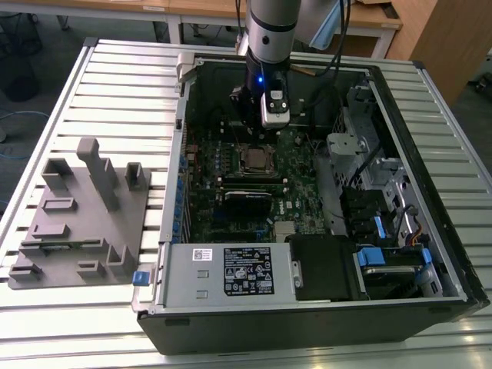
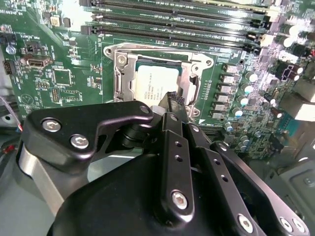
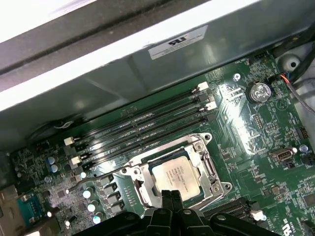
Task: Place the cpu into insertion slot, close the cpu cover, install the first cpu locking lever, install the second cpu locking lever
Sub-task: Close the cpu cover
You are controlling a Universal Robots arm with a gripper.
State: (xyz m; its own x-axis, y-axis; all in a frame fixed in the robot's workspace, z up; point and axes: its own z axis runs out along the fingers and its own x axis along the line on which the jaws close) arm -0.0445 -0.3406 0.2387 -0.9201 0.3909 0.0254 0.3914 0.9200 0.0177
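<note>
black metal gripper (image 3: 170,194) sits nearest in both wrist views, its fingers (image 3: 166,199) drawn together with nothing between them. the tips are at the near edge of the socket; whether they touch it i cannot tell.

just past the tips lies the small flat square silvery-grey cpu (image 3: 173,174), seated level in the square silver-rimmed insertion slot (image 1: 256,158) on the green circuit board (image 3: 256,128). the thin silvery square cpu cover frame (image 3: 210,169) looks lowered around it, with the chip showing through the cut-out. a thin silvery wire lever (image 3: 96,178) stretches out from one corner of the socket, seemingly not latched.

so the chip looks placed, and the work appears to be at the cover or the first lever. to do it well, i judge the closed tips should bear on the frame's metal rim or the wire, never on the chip's top. they should push straight and slow, so the frame seats evenly and the tips cannot skid into the small round capacitors (image 3: 91,194) beside the socket.

beyond run four long black memory slots (image 3: 142,125), then the grey sheet-metal case wall (image 3: 147,73). in the exterior view the open case rests on a ribbed metal table (image 1: 115,77), with a grey moulded fixture block (image 1: 84,215) well apart at that view's left.
</note>
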